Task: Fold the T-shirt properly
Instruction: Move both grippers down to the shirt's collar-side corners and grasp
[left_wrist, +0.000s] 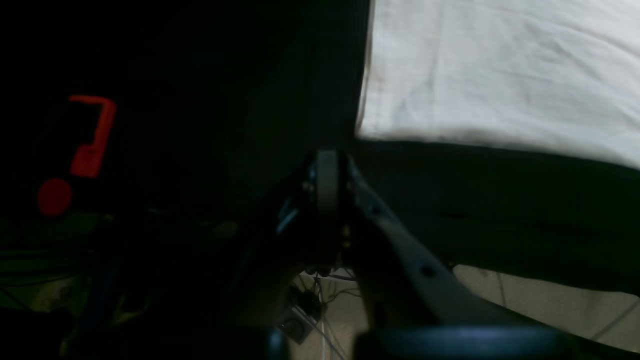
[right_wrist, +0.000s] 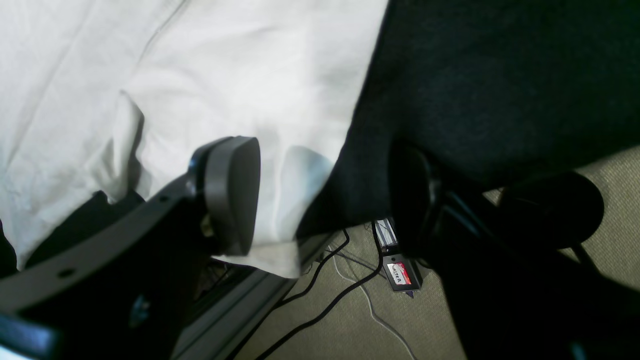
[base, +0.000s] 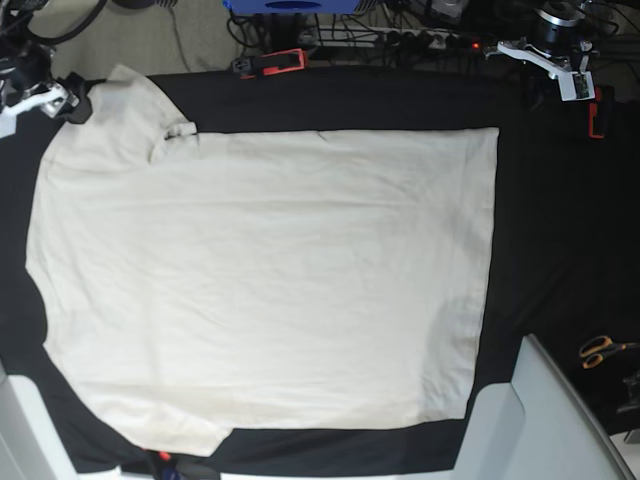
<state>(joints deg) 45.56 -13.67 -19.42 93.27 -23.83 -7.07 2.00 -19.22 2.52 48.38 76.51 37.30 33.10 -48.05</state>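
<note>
A: Base view shows you the T-shirt (base: 270, 280) spread flat and nearly whole across the black surface (base: 560, 250), filling most of the frame. One sleeve reaches into the upper left, the straight hem runs down the right side, and another sleeve sits at the lower left. You can take it that no fold has been made yet; the whole job looks to be ahead of you.

B: Where are your arms?

A: Both sit at the top corners of that view. Your right gripper (right_wrist: 325, 195) is at the upper left by the sleeve; in its wrist view the jaws stand wide apart, one grey pad over the cream cloth and the other over the black cover, with a hem edge lying between them. Nothing is pinched. Your left gripper (left_wrist: 327, 180) is at the upper right, well apart from the shirt; its wrist view shows the pads pressed together on nothing, a corner of the shirt off in the upper right of that frame.

B: What is left?

A: Everything, I judge: sleeves in, sides over, then the lengthwise fold. Scissors (base: 600, 350) lie at the right edge, clear of the cloth.
</note>
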